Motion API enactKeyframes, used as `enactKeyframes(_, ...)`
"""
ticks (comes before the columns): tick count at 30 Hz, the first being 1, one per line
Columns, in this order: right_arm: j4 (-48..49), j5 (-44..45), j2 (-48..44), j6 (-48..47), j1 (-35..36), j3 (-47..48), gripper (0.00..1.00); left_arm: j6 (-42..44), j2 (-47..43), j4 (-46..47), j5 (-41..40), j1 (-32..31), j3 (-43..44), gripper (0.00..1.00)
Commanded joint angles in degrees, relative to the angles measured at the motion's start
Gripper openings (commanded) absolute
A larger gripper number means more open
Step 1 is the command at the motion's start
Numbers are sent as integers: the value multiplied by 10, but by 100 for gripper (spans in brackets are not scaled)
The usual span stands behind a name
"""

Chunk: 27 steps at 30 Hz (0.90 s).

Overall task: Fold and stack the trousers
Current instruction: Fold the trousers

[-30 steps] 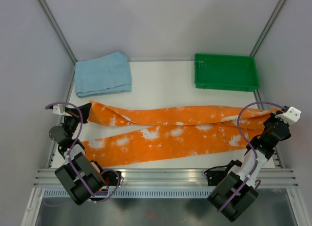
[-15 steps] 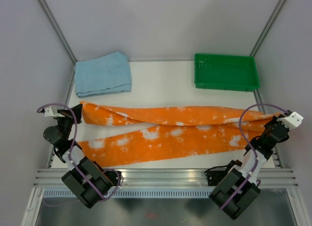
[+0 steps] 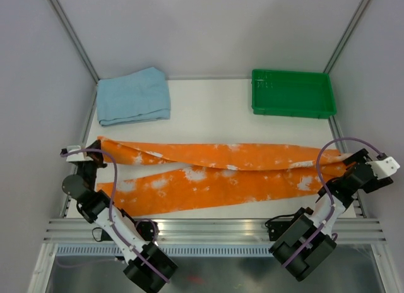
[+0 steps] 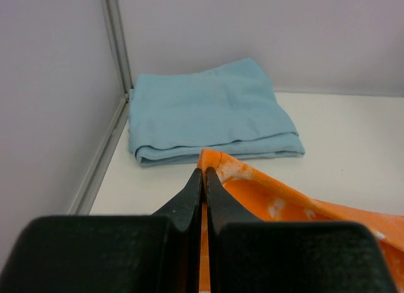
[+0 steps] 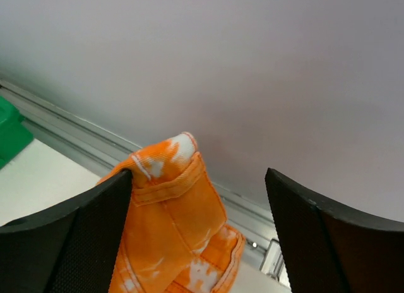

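Note:
The trousers (image 3: 221,173), orange with white blotches, lie stretched across the table from left to right, one leg over the other. My left gripper (image 3: 95,146) is at their far left end, shut on the upper leg's hem. In the left wrist view the fingertips (image 4: 203,174) pinch the orange hem (image 4: 218,161). My right gripper (image 3: 349,161) is at the right end, by the table's edge, and stands open. In the right wrist view the waistband end (image 5: 170,204) stands bunched between the wide jaws (image 5: 199,179), leaning on the left finger (image 5: 82,236).
A folded light-blue cloth (image 3: 134,96) lies at the back left, just beyond the left gripper (image 4: 208,110). A green tray (image 3: 292,93) stands at the back right. Metal rails run along the table's left and right edges, and grey walls stand close behind.
The right gripper has opened and let go of the waistband end. The left gripper drew the hem further left, and the trousers lie straighter and flatter.

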Motion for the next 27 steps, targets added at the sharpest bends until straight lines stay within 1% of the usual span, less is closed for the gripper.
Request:
enactKeyframes(1,30,-47,-13,20,-3,44,94,198,-9,-149,61,5,39,2)
enactKeyframes(2,30,-67,-14,19,-2,61,95,214,3,-176,89,4,51,2)
enactKeyframes(3,30,-68,-14,19,0,70,95,224,31,-200,131,5,60,2)
enactKeyframes(4,36,-68,-14,20,1,86,95,250,34,-235,141,4,71,2)
enactKeyframes(5,35,-70,-14,22,1,95,96,256,30,-237,142,4,68,2)
enactKeyframes(7,28,-69,-16,39,1,109,98,259,4,-240,104,5,60,2)
enactKeyframes(9,21,-91,-17,45,2,128,98,273,-11,-276,86,5,67,2)
enactKeyframes(10,17,-125,-16,40,11,133,98,290,-18,-290,87,5,71,2)
enactKeyframes(11,17,-153,-16,36,16,133,98,296,-22,-325,87,5,75,2)
enactKeyframes(13,24,-212,-7,34,29,130,98,316,-28,-341,90,4,84,2)
enactKeyframes(14,23,-220,-3,39,33,130,98,326,-28,-350,87,5,88,2)
enactKeyframes(16,1,-217,15,52,38,137,98,364,-19,-360,66,5,103,2)
enactKeyframes(17,-13,-207,20,66,40,142,98,386,-14,-382,62,5,109,2)
enactKeyframes(18,-42,-188,27,72,45,146,98,430,-8,-396,55,4,125,2)
enactKeyframes(19,-50,-162,28,81,45,149,98,449,-2,-411,54,5,133,2)
enactKeyframes(21,-63,-157,27,87,45,151,98,492,6,-458,63,3,160,2)
enactKeyframes(24,-63,-175,35,103,51,155,97,517,2,-514,103,3,195,2)
enactKeyframes(26,-59,-187,45,113,55,154,93,525,-3,-538,101,3,211,2)
enactKeyframes(27,-49,-191,55,123,58,148,92,535,-6,-566,93,3,226,2)
